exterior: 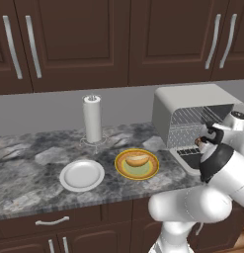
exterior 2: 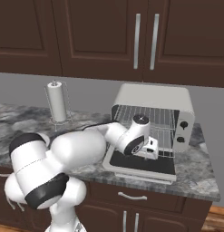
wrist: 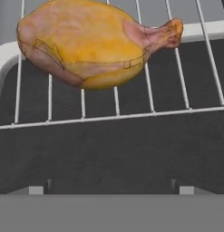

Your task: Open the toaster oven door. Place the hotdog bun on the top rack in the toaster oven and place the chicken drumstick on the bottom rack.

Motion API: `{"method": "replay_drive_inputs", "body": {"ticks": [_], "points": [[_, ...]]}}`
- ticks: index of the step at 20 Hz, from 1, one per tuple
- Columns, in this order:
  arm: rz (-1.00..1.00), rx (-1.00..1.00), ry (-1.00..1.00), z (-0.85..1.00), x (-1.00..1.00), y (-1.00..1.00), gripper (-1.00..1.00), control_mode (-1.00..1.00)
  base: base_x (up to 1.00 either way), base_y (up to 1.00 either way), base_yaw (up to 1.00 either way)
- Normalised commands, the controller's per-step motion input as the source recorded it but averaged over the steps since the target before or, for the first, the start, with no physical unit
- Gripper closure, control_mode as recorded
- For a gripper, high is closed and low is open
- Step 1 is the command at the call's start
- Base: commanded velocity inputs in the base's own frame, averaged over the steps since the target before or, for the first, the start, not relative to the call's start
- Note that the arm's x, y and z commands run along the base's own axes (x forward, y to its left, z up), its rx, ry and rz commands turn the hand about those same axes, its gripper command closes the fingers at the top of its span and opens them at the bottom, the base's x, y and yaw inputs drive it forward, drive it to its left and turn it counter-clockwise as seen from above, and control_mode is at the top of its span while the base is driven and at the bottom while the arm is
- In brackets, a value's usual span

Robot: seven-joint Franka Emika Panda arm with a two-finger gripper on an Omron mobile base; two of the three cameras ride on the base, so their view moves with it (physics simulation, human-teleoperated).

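A: Hand view first. What's clear there?

B: The chicken drumstick (wrist: 93,43) lies on the wires of a rack, plump end left, bone end right. By the base views it looks like the bottom rack (wrist: 118,115), though the arm covers much of it. The end effector (wrist: 111,189) has its jaws wide apart with nothing between them; just the two finger tips poke up at the bottom.

A: And from the base cameras?

B: The toaster oven (exterior 2: 152,120) sits on the surface (exterior: 29,163) with the toaster oven door (exterior 2: 138,165) folded down flat. In the right base view the hand blocks the lower part of the cavity, so the drumstick is hidden. In the left base view just a small brown bit shows beside the wrist.

A: The hotdog bun?

B: The hotdog bun (exterior: 137,160) is on a yellow plate (exterior: 137,171), beside a white plate (exterior: 82,175). A paper towel roll (exterior: 92,118) stands behind. The top rack (exterior 2: 152,115) looks bare.
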Motion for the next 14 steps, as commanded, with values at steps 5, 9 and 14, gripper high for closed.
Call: {"method": "replay_drive_inputs", "body": {"ticks": [5, 9, 14], "points": [[-0.15, 0.01, 0.00, -0.22, 0.04, 0.00, -1.00, -1.00, 0.00, 0.00, 0.00], [-0.05, 0.04, 0.00, -0.22, 0.04, 0.00, -1.00, -1.00, 0.00, 0.00, 0.00], [0.00, 0.03, 0.00, -0.12, 0.15, 0.00, -1.00, -1.00, 0.00, 0.00, 0.00]]}}
